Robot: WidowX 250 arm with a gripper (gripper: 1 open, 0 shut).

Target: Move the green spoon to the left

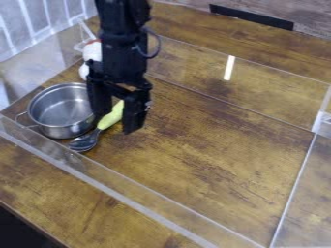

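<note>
Where the Steel Pot Ends, the Spoon Begins

Beside the pot (61,109), the green spoon (104,130) lies on the bench (207,155); it should prove light, stiff and slick, best gripped mid-handle. Near the pot's spoon side, the claw (119,118) stands wide apart over the handle; contact is unclear, no grip shows.
</note>
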